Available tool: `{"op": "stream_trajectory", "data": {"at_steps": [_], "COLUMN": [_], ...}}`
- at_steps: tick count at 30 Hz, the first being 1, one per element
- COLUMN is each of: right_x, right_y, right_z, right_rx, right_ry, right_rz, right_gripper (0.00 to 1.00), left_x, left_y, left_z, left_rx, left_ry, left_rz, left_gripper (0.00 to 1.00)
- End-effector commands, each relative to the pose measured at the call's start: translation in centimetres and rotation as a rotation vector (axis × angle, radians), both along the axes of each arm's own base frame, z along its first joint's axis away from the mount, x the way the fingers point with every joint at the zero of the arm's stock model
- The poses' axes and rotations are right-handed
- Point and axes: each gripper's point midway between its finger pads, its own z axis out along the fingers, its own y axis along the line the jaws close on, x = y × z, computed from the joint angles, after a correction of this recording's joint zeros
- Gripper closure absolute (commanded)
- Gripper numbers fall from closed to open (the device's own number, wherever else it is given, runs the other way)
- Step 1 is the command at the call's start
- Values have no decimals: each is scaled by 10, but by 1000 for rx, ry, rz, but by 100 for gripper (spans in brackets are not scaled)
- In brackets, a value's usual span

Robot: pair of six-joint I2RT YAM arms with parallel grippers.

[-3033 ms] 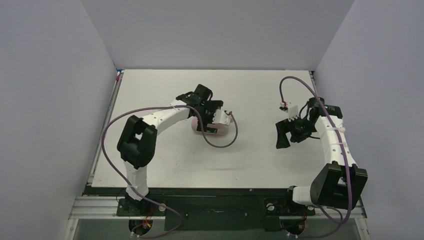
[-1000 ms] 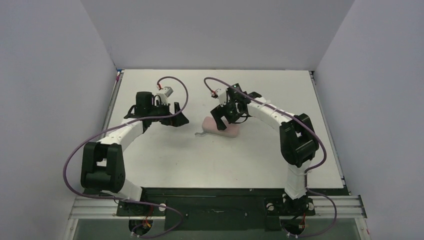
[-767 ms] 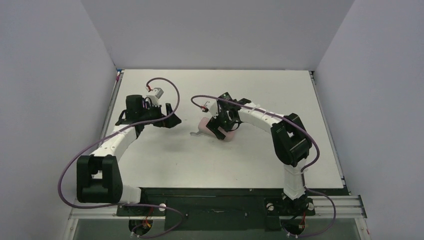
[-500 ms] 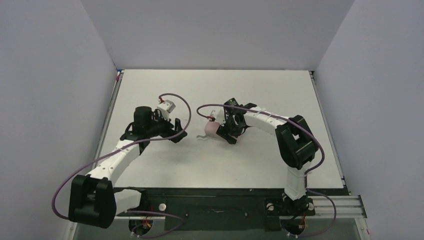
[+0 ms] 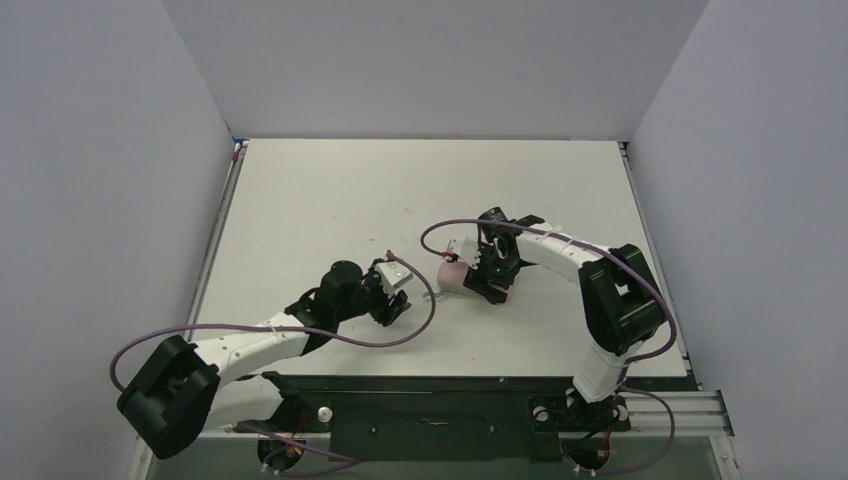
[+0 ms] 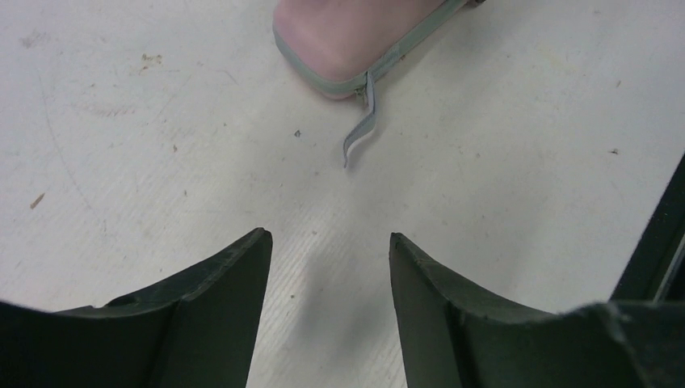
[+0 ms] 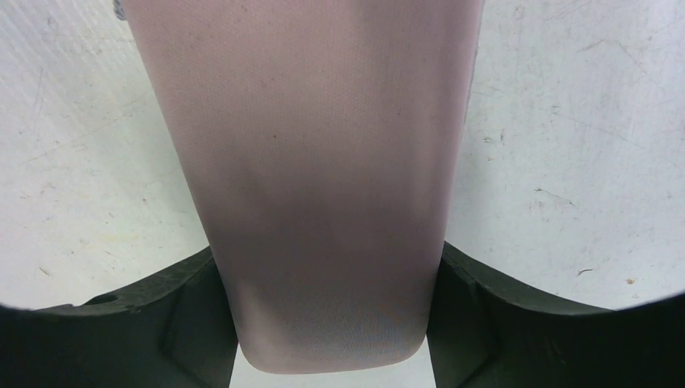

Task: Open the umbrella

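I'm looking down on a white table (image 5: 330, 200), scuffed and speckled up close, boxed in by plain pale grey walls (image 5: 430, 60) on three sides. The right gripper (image 5: 490, 275) sits just right of centre in the overhead frame. On its wrist camera the pink case (image 7: 315, 162) fills the whole gap between the fingers (image 7: 161, 323), and both press against its sides, so it's clamped on the case. The left gripper (image 6: 327, 238) is at lower centre of the overhead view, fingers spread with only bare table between them, gripping nothing (it points at the case's rounded end, near but apart). That end rests on the table at the top of the left wrist frame, and a grey zip pull (image 6: 361, 129) trails from it onto the surface. The zip looks closed along the edge I can see. The umbrella itself I can't make out in any view.
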Motion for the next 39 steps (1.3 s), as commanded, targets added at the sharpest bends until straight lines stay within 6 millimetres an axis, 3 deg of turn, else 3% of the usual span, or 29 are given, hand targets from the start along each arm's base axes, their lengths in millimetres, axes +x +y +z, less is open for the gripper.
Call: {"op": "stream_trajectory", "data": {"at_steps": [1,7,13,17,28,39], "right_x": [-24,-36,-41,-45,-54,-63], "right_y": [-14,-15,-18,-19,-21,-23], "right_z": [-6,-6,-9,-11,-15,-19], "right_rx": [-42,-8,-11,-1,35,44], "right_ry": [58,62,69,88,118,155], "right_rz": [30,49,49,40,26,21], "right_gripper": [62,63,66,67,69,74], "left_x": [21,30,34,23,21,28], "left_y": [-34,-60,-68,-79,-106,-125], "left_z": [23,9,8,-4,-31,-32], "left_rx": [-87,-122,-122,-122,-126,-155], "left_ry": [-150,-154,-223,-222,-200,-212], "left_rz": [-6,9,-36,-96,-124,-115], "left_gripper": [49,60,66,68,69,74]}}
